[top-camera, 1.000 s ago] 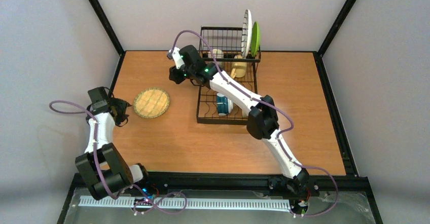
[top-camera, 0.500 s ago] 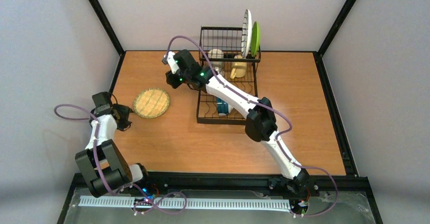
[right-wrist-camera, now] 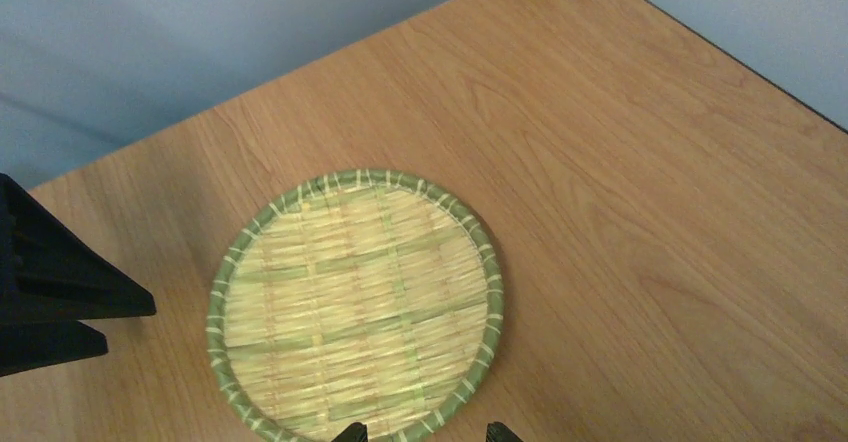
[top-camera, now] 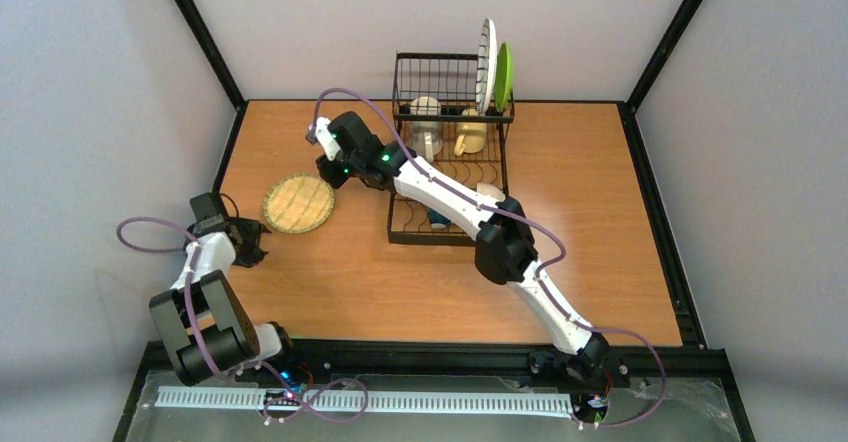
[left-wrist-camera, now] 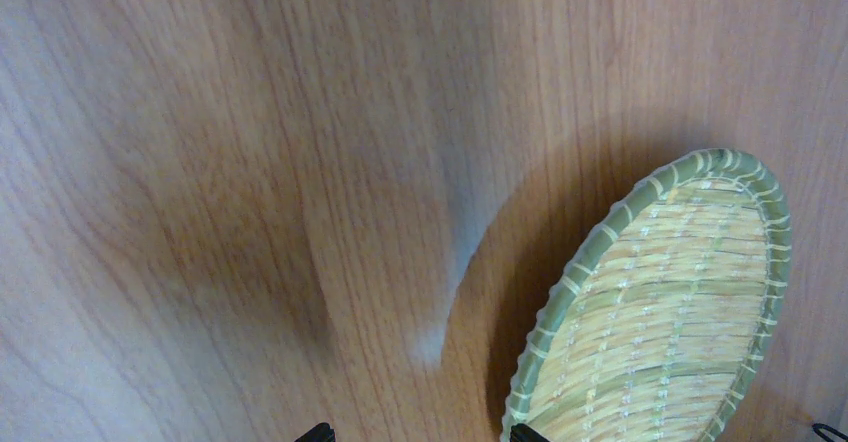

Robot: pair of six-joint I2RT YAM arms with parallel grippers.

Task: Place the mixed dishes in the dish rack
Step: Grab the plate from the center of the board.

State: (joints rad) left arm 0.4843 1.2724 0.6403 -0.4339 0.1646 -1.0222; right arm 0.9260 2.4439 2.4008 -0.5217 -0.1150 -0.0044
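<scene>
Right arm swings away from the black wire dish rack toward the one plate left loose on the wooden table.

The rack stands at the far side and holds a striped plate and a lime-green plate upright, plus mugs. A second ago the right arm was over the rack. Now it reaches left, and the right gripper hovers above the far edge of the tan woven plate with its fingers apart and empty. The left gripper has drawn back toward its base, spread wide and holding nothing. The plate lies flat on the table, left of the rack, and is probably the next pickup.
</scene>
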